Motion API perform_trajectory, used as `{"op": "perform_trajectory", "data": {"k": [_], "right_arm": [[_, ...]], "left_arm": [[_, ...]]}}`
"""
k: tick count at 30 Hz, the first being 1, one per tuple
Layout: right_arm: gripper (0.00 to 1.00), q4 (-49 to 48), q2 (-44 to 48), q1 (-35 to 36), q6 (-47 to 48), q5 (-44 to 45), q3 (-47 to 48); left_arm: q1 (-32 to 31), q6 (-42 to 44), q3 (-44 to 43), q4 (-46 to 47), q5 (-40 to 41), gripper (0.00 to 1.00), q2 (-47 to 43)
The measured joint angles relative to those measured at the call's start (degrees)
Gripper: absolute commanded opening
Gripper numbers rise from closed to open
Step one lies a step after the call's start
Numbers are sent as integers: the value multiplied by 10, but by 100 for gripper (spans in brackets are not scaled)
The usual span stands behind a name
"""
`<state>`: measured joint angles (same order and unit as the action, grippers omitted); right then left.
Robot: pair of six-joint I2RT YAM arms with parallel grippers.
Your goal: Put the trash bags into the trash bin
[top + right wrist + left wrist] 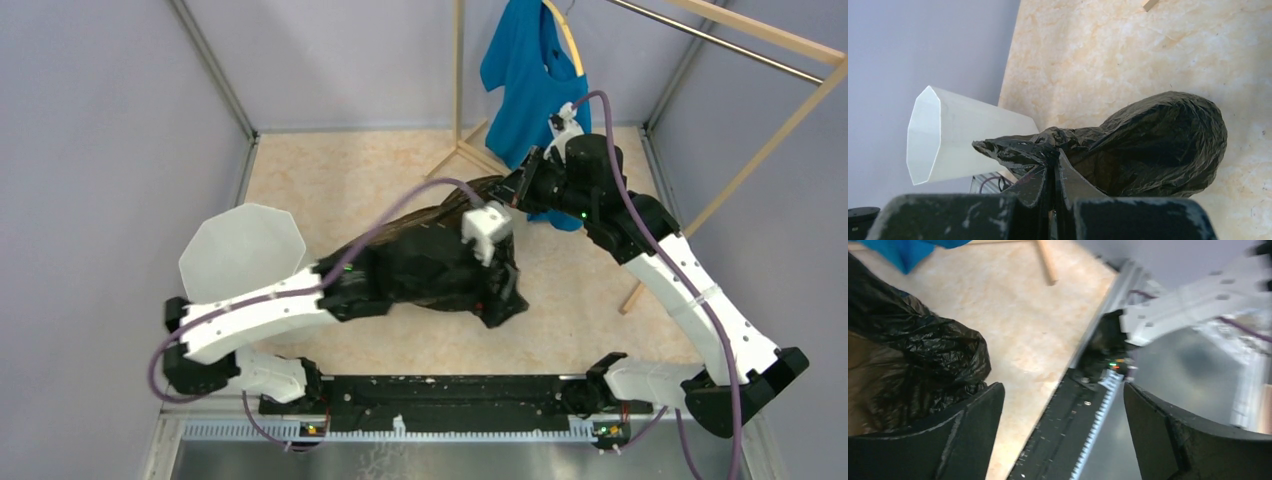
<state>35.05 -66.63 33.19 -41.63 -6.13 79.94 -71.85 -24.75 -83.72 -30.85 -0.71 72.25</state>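
While the right arm (pixel 690 290) reaches out toward the far middle of the worktop (pixel 350 170), the right jaws are squeezed fully together on the twisted neck of the trash bag (pixel 1158 145). The right wrist camera shows it best. The crinkly black plastic is pinched right between them, with a short tail poking out toward the bin and the fat bulk of the bag bulging out on the other side.

The left jaws are a different story: spread wide apart with nothing between them, just worktop and the black base rail (pixel 1063 440) showing through the gap. In the left wrist view the bag sits just beside one of them, and I can't tell whether it's actually touching.

From the top camera the bag stretches across the middle of the worktop between the two arms. The left arm (pixel 260 312) lies over it, so a good chunk is hidden. It's glossy, and a bit brownish where light gets through.

The trash bin (pixel 235 250) stands on the left side of the worktop, its polygonal rim facing the top camera. It's near the bag's left end, but as far as I can see the bag is outside it. The left arm crosses the bin's near edge.

Further back a blue T-shirt (pixel 525 80) hangs on a wooden rack (pixel 458 70), just behind the right arm's wrist.
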Motion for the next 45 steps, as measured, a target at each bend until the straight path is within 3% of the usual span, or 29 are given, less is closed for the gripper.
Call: {"op": "perform_trajectory", "data": {"k": [4, 12, 13, 16, 20, 22, 26, 32, 38, 42, 45], "right_arm": [[0, 0, -1, 0, -5, 3, 0], [0, -7, -1, 0, -18, 11, -1], [0, -10, -1, 0, -20, 11, -2], [0, -14, -1, 0, -21, 10, -5], [0, -17, -1, 0, -3, 7, -10], [0, -17, -1, 0, 18, 4, -18], [2, -3, -2, 0, 82, -4, -31], [7, 19, -6, 0, 167, 2, -30], [12, 28, -39, -6, 186, -6, 12], [56, -10, -53, -80, 122, -92, 34], [79, -49, -60, -152, 78, -163, 28]], "left_arm": [[-66, 34, -10, -13, 162, 99, 89], [-82, 56, 71, 19, 369, 96, 118], [-82, 59, 77, 25, 389, 92, 126], [-78, 56, 78, 27, 435, 64, 159], [-59, 49, 71, 14, 441, 34, 189], [-39, 49, 71, 13, 415, 22, 183], [23, 41, 106, 37, 299, 11, 124], [188, 16, 256, 129, 0, 6, -57], [231, 7, 280, 174, -227, 5, -83], [238, 6, 290, 176, -301, 1, -72], [250, -2, 303, 180, -326, 0, -67]]}}
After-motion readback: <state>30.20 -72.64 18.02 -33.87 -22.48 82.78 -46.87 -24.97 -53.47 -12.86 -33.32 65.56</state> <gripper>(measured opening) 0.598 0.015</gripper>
